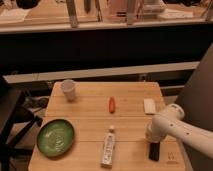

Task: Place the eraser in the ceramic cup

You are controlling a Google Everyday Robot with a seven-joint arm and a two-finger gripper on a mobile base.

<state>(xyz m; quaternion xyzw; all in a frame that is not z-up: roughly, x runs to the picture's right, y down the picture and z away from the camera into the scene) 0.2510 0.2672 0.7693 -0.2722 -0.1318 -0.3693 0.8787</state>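
- At the lower left of the frame, one round green plate [55,137] with a glossy, mottled surface lies on the pale wooden slatted table [130,92].
- Up and left, near the table's far edge, stands one small white ceramic cup [68,90], upright and tapered.
- Low in the middle lies one slim white bottle [108,146] on its side, its label too small to read.
- Above it sits one short orange-red thing [112,104], perhaps a small pepper.
- Right of centre lies the one eraser [149,105], a flat white block, well apart from the cup.
- Lower right, above a black object on the table, the gripper [154,151] hangs from a smooth white arm [172,125] that the frame cuts off, below the eraser; I cannot tell whether it is open or closed.
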